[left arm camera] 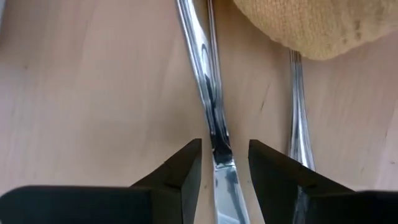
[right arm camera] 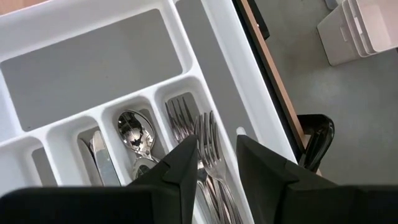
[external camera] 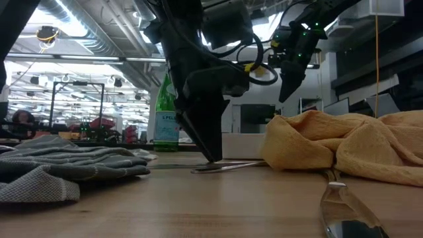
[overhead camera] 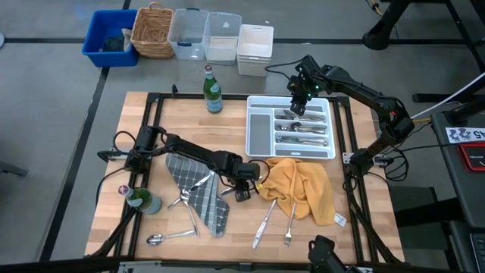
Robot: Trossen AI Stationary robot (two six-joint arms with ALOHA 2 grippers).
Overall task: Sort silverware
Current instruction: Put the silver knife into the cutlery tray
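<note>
Left gripper (left arm camera: pixel 224 165): low on the table's middle, just beside the yellow cloth (overhead camera: pixel 303 186); fingers (left arm camera: pixel 180 168) parted, straddling a utensil handle (left arm camera: pixel 208 81), not clamped on it.
Key relation: the handle's long axis runs straight out ahead between the fingers and past the cloth's edge; judged, closing would catch it across its width. The left arm is the nearer one.
Second handle (left arm camera: pixel 298 112): alongside, outside the fingers, partly under the cloth.
Right gripper (right arm camera: pixel 217 155): above the white tray (overhead camera: pixel 258 102) at the table's far right edge; fingers part-open over a fork (right arm camera: pixel 208 140); whether it is held, cannot tell.
Tray contents: forks, spoon (right arm camera: pixel 134 134) and knife (right arm camera: pixel 99 155) in separate narrow slots; wide compartment bare.
Loose silverware: spoon (overhead camera: pixel 168 238) near the near-left edge, pieces on the grey checked cloth (overhead camera: pixel 198 193), a knife and a fork near the near edge.
</note>
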